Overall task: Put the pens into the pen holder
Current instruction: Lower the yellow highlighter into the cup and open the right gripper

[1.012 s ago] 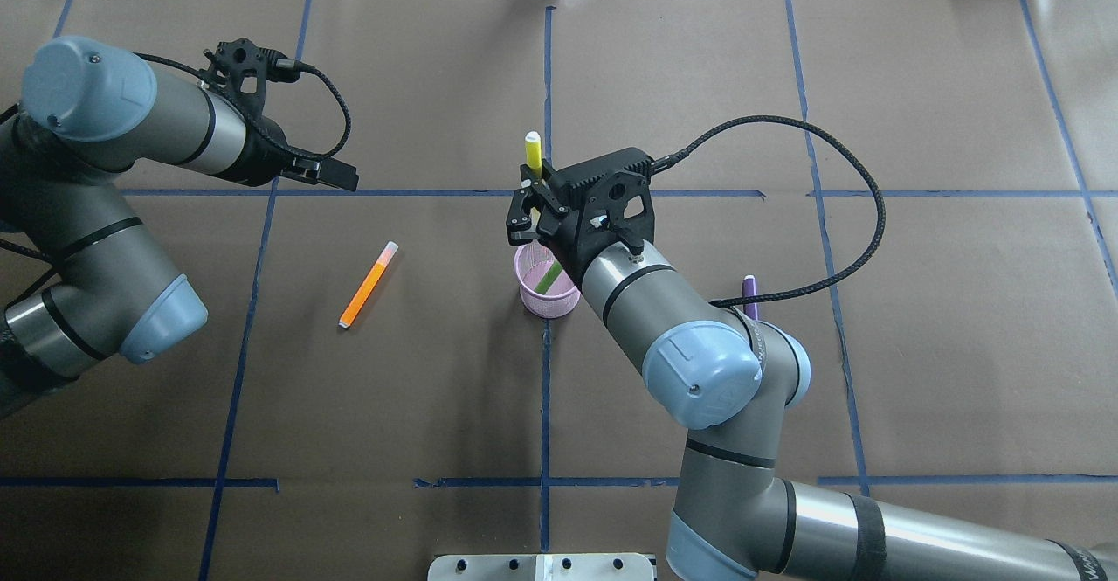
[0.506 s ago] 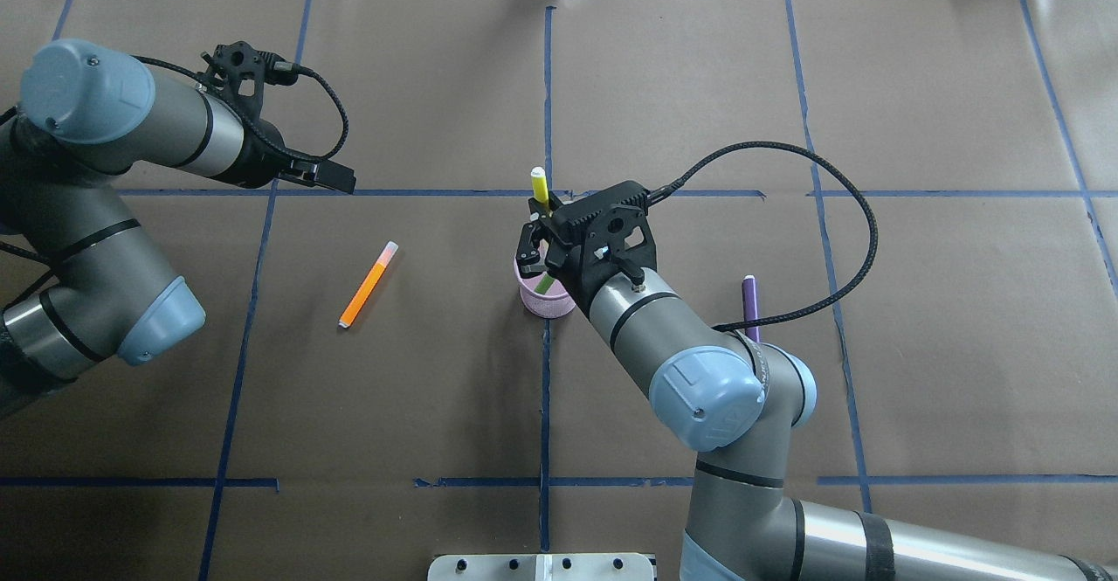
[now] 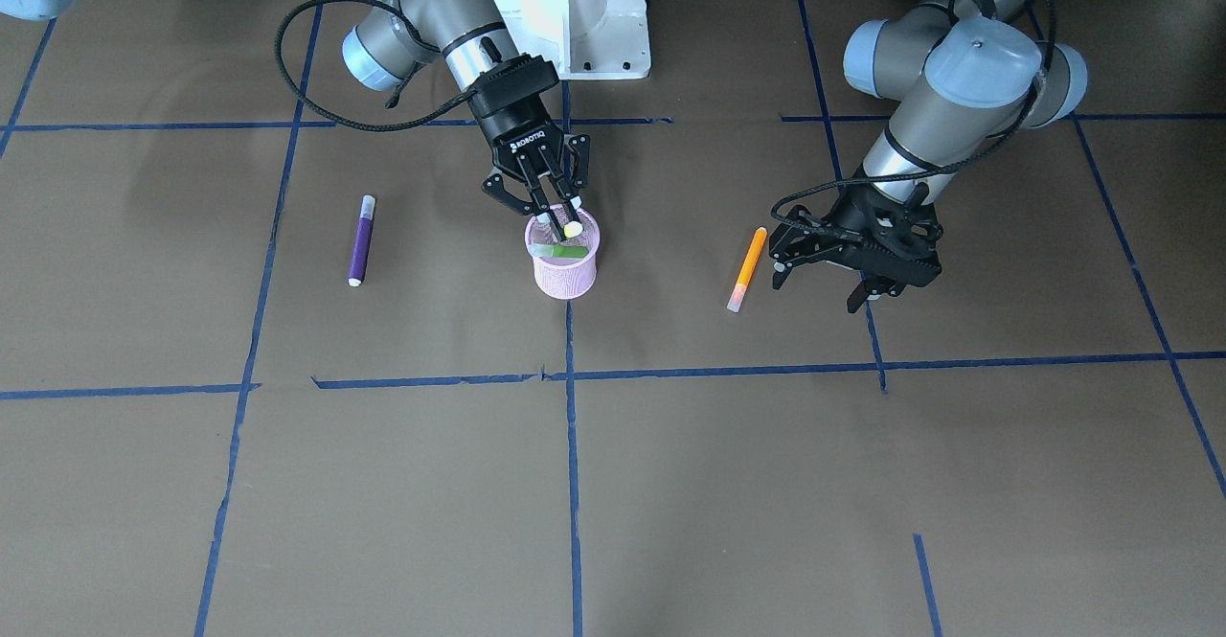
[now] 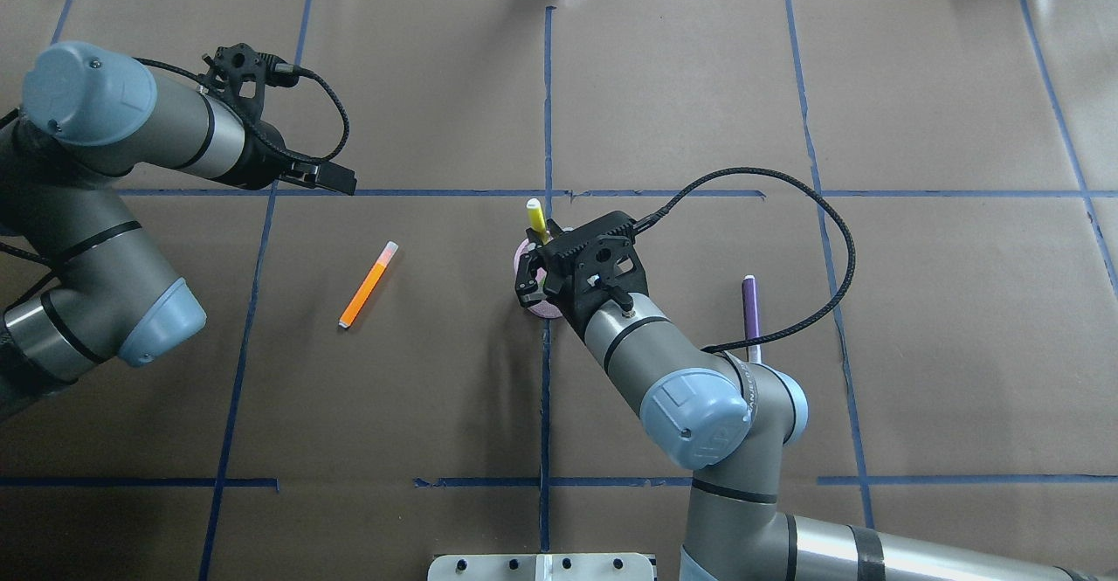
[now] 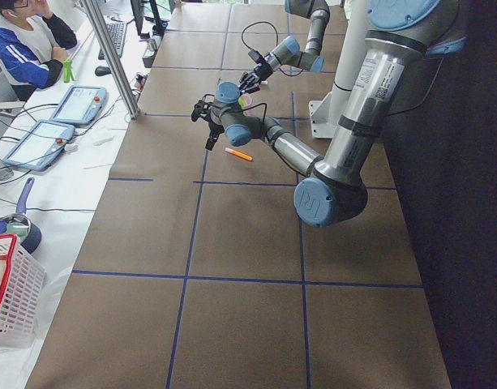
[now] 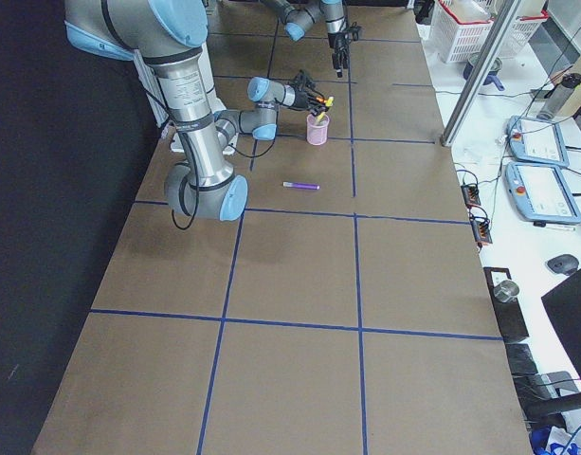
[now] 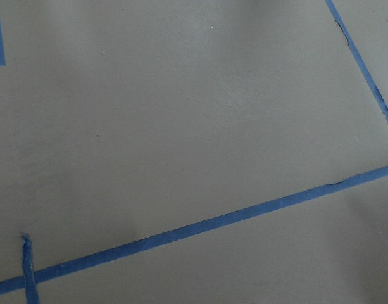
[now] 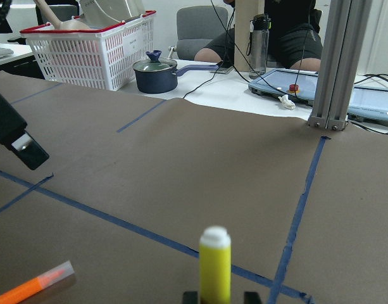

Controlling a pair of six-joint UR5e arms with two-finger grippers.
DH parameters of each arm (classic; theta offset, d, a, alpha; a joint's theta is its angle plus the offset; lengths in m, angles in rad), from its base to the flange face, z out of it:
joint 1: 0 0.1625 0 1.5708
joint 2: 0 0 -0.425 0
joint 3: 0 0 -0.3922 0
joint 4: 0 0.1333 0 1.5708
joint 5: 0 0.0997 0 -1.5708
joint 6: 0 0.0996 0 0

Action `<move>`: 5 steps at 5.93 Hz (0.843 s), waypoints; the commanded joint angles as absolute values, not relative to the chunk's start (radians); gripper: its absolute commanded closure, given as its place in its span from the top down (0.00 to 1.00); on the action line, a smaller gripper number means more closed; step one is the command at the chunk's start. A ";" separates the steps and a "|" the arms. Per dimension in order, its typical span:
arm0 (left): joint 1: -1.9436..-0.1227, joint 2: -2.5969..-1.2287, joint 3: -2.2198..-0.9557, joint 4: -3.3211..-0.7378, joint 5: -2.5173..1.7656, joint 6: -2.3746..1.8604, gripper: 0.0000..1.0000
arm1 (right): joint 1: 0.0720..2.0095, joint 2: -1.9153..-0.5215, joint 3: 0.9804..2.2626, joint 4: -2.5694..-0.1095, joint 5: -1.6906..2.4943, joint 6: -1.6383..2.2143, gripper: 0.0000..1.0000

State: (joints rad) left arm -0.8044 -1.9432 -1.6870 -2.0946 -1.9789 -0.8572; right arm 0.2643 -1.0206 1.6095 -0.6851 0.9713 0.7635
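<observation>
Brown paper tabletop (image 4: 699,83), blue tape grid (image 4: 437,192); right pincer (image 3: 556,222) tight around yellow pen (image 8: 215,272), left pincer (image 3: 814,295) spread.

One camera sits behind the robot, looking steeply down on the worktop (image 4: 681,83). Another faces it from the far side, the base block (image 3: 575,5) at its top. Both share the pink pen holder (image 3: 565,278) mid-scene. Two distant cameras look along the worktop from its left and right ends. The left wrist camera hangs close over blue tape (image 7: 200,225); the right wrist one looks low and level past the yellow pen (image 8: 215,272).
</observation>
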 commanded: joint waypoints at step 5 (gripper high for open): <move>-0.801 -1.962 -1.684 -2.028 -2.078 -0.853 1.00 | 0.484 -1.028 1.856 -1.145 1.359 0.765 1.00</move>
State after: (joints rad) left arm -0.8009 -1.9520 -1.6864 -2.0639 -2.0423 -0.8571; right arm 0.4063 -1.0091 1.8021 -1.0345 1.2305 0.7609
